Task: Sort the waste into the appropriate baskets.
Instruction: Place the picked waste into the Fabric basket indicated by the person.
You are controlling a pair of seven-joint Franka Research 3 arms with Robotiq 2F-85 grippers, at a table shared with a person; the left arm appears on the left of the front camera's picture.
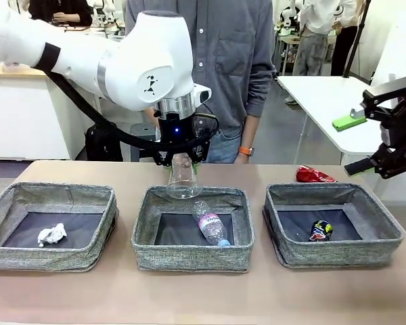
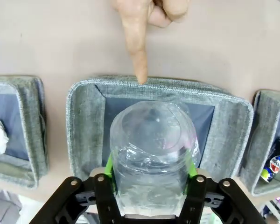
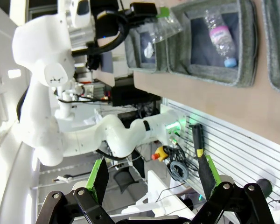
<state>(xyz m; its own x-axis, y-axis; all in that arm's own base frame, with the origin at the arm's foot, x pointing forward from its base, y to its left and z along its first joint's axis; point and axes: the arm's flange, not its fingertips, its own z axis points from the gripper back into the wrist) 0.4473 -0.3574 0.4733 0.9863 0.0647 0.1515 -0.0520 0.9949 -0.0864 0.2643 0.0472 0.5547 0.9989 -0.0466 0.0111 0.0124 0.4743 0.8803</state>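
White tables [image 1: 325,101] stand behind, on grey floor [image 1: 284,139].

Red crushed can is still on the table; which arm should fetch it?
Right, probably. The right claw hangs open near the red can, while the left claw is over the middle basket with the plastic cup.

Tabletop [image 1: 203,298]: light brown, plain surface.
Background: white table [image 1: 325,101] at right.
Person: grey shirt [image 1: 230,61], orange wristband [image 1: 246,151].

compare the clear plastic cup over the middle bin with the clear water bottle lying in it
The clear plastic cup is upside down between the left gripper's green pads above the middle grey woven bin; the clear water bottle lies flat on the bin's floor. The cup is unlabelled; the bottle carries a pinkish label. Both are transparent plastic.
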